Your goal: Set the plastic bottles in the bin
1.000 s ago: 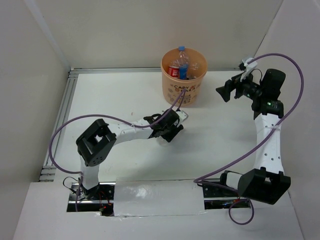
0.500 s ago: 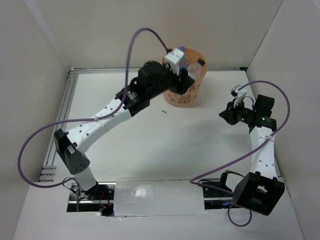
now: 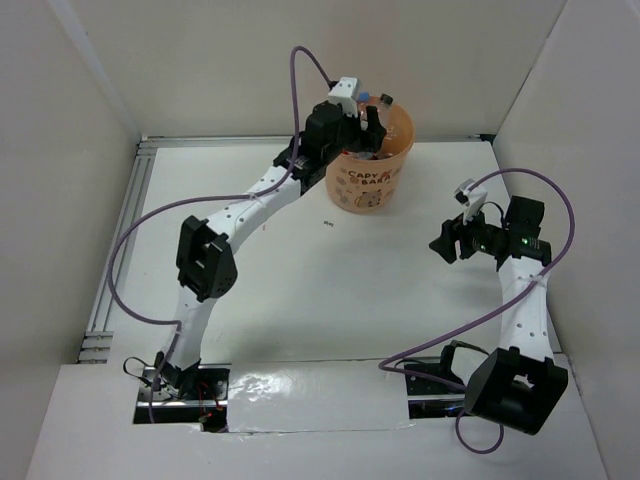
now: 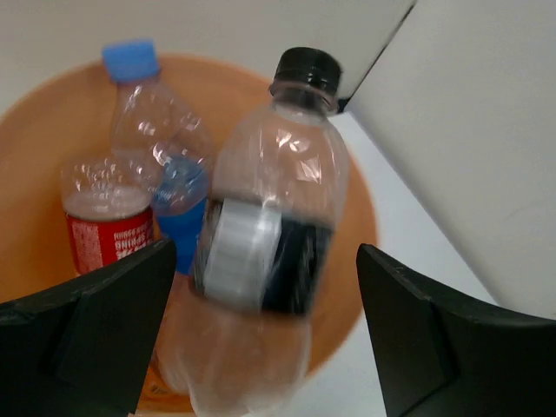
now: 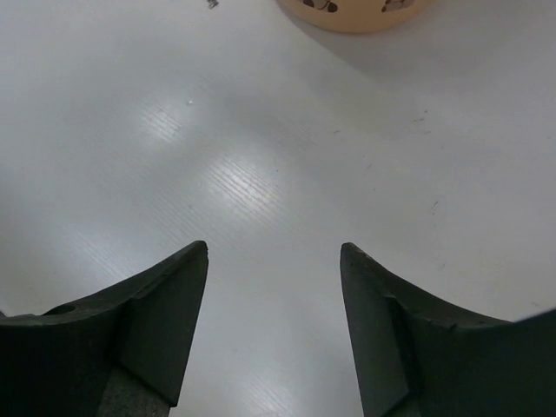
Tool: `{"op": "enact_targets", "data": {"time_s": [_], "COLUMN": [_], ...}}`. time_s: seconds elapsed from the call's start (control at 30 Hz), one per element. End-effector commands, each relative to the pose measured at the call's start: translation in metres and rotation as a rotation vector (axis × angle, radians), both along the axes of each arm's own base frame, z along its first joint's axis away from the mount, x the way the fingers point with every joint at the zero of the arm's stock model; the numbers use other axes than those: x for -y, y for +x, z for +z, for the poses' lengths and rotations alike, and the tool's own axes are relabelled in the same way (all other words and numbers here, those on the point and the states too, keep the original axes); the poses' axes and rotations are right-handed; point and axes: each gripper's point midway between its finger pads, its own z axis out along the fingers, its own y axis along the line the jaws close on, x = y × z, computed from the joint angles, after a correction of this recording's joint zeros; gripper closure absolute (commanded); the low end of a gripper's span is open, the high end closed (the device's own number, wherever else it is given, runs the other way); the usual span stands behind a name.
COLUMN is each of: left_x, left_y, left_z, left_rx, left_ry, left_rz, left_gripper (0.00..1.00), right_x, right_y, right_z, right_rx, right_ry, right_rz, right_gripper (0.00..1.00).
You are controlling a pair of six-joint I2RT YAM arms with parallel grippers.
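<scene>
The orange bin [image 3: 368, 182] stands at the back of the table. My left gripper [image 3: 368, 122] hangs open right over it. In the left wrist view a clear plastic bottle with a black cap and dark label [image 4: 265, 234] is blurred between the wide-apart fingers [image 4: 104, 313], touching neither, above the bin's rim [image 4: 35, 130]. Inside lie a blue-capped bottle [image 4: 152, 130] and a red-labelled one [image 4: 104, 230]. My right gripper [image 3: 442, 243] is open over bare table at the right, nothing between its fingertips [image 5: 187, 261], with the bin's base [image 5: 356, 13] just ahead.
White walls close in the table at the back, left and right. An aluminium rail [image 3: 128, 220] runs along the left edge. A small dark mark [image 3: 327, 223] lies on the table in front of the bin. Purple cables loop off both arms.
My left arm swung from mid-table up over the bin with the bottle and has opened, letting it go. My right arm sank and came nearer the front.
</scene>
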Motion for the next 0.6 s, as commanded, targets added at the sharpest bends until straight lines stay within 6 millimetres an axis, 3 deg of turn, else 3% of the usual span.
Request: {"op": "enact_targets", "data": {"time_s": [0.0,0.07,0.2,0.23,0.27,0.3,0.4,0.43,0.47,0.53,0.57], "left_x": [-0.009,-0.008,-0.015,-0.021,-0.026,-0.025,-0.050,-0.054,-0.073,-0.090,-0.103], "left_y": [0.010,0.010,-0.008,-0.018,-0.024,-0.035,-0.075,-0.091,-0.118,-0.147,-0.156], "left_z": [0.044,0.047,0.085,0.101,0.109,0.116,0.131,0.126,0.113,0.087,0.026], "left_rx": [0.053,0.056,0.118,0.145,0.159,0.170,0.182,0.175,0.161,0.133,0.034], "left_ry": [-0.106,-0.122,-0.154,-0.155,-0.154,-0.149,-0.127,-0.111,-0.086,-0.040,0.039], "left_rz": [0.046,0.046,0.012,0.001,0.001,-0.021,-0.049,-0.067,-0.082,-0.110,-0.105], "left_gripper": [0.00,0.00,0.00,0.00,0.00,0.00,0.00,0.00,0.00,0.00,0.00], "right_x": [-0.001,-0.001,-0.004,-0.004,-0.006,-0.007,-0.010,-0.010,-0.008,-0.002,0.001], "right_y": [-0.010,-0.010,-0.014,-0.016,-0.016,-0.019,-0.022,-0.021,-0.020,-0.014,-0.013], "right_z": [0.000,0.000,-0.002,-0.004,-0.003,-0.004,-0.002,-0.001,-0.002,0.003,0.003], "right_rx": [-0.018,-0.018,-0.025,-0.035,-0.033,-0.047,-0.048,-0.057,-0.071,-0.087,-0.091], "right_ry": [-0.017,-0.016,-0.006,-0.002,0.005,0.010,0.023,0.041,0.046,0.075,0.070], "right_rz": [0.008,0.008,0.014,0.014,0.020,0.020,0.024,0.007,-0.021,-0.110,-0.134], "right_gripper": [0.29,0.27,0.21,0.10,0.08,0.00,0.00,0.00,0.00,0.00,0.00]}}
